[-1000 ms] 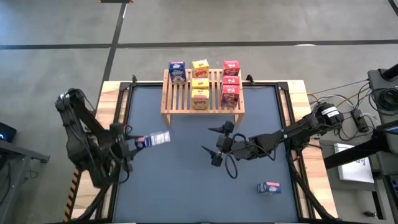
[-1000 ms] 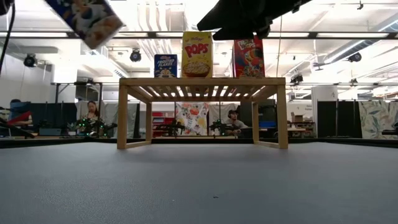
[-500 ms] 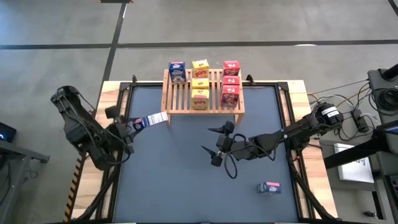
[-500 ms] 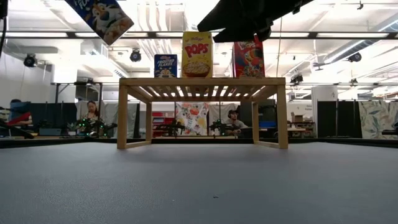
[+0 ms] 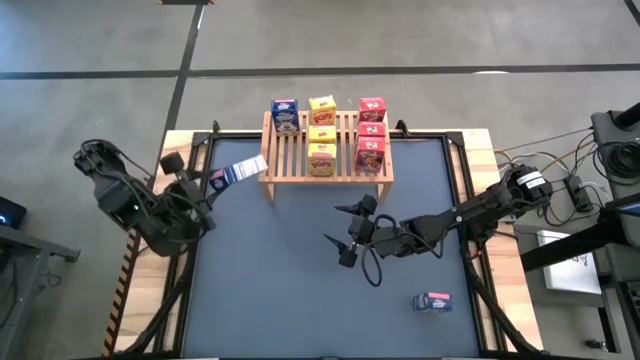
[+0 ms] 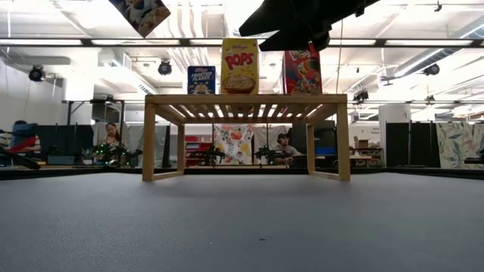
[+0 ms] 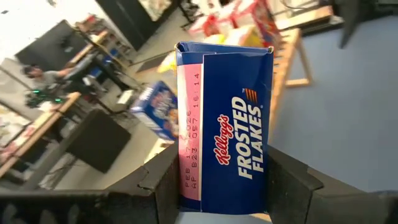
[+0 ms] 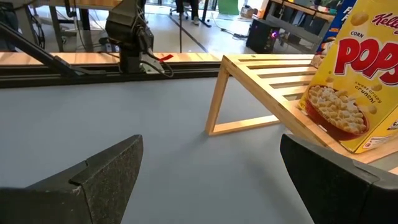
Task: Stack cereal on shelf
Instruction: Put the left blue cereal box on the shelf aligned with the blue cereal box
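Dark-matted worktop (image 5: pixel 300 290) with wooden edges, concrete floor around it.

Shelf (image 5: pixel 292 163): light slatted rack at the far middle of the worktop. It carries one blue box (image 5: pixel 285 113) at its far left, three yellow boxes (image 5: pixel 322 135) in a line down the middle, and three red boxes (image 5: pixel 371 133) in a line on its right.

Left pincer (image 5: pixel 213 180): raised off the mat by the shelf's left near corner, clamped on a blue Frosted Flakes box (image 5: pixel 237 172), whose far end reaches the shelf's edge seen from above.

Right pincer (image 5: pixel 342 234): mid-worktop, in front of the shelf, fingers wide apart, holding nothing.

Further blue box (image 5: pixel 434 301): lying on the mat near the right front corner, well apart from both arms.
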